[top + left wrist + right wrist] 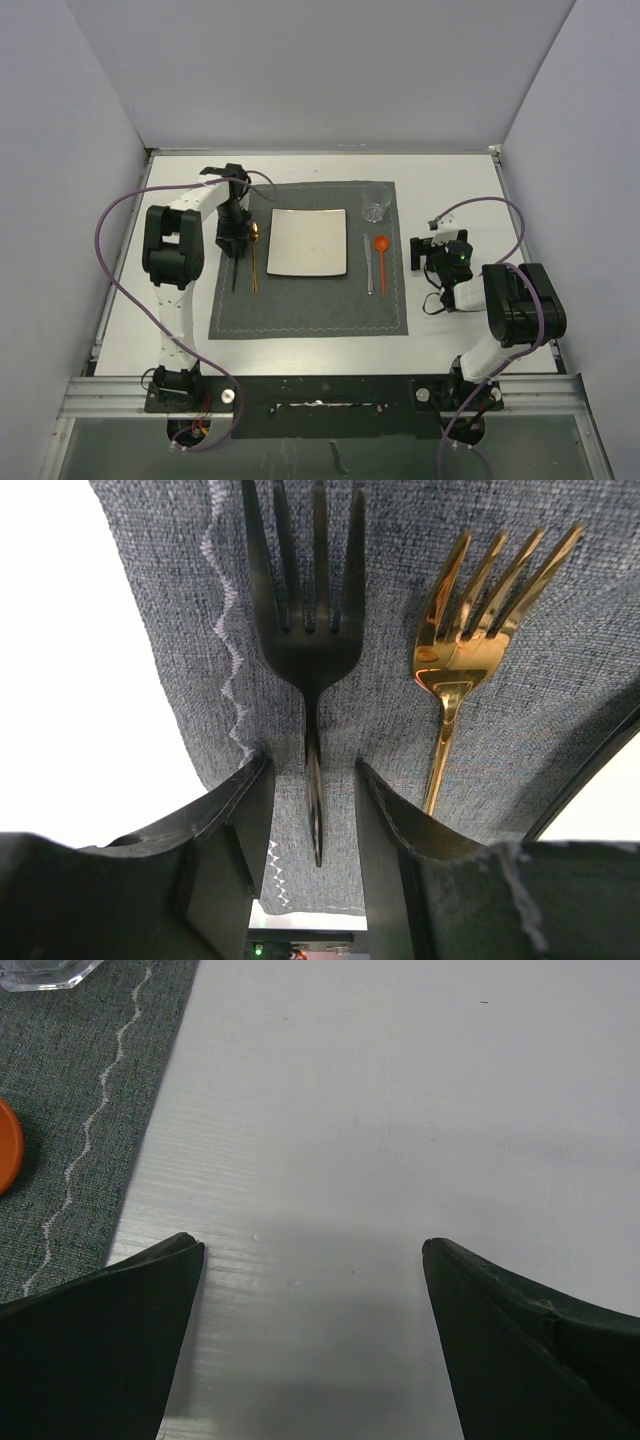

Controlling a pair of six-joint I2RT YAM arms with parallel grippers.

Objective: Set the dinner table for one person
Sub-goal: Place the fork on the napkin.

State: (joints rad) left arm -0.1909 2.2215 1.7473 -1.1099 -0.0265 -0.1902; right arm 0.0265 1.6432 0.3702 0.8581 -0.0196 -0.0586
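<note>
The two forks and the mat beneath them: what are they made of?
Gold fork: probably polished metal, given its mirror-like reflections. Black fork: matte finish, coated metal or plastic, unclear which. Placemat: woven grey cloth, with visible weave and white zigzag stitching.

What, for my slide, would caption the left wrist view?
Left gripper open astride the black fork's handle, gold fork alongside, both on the grey placemat.

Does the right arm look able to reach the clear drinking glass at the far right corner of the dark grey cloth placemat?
Probably yes. The right end effector, open and empty, hovers over bare white tabletop beside the dark grey placemat, and nothing stands between it and the clear glass.
</note>
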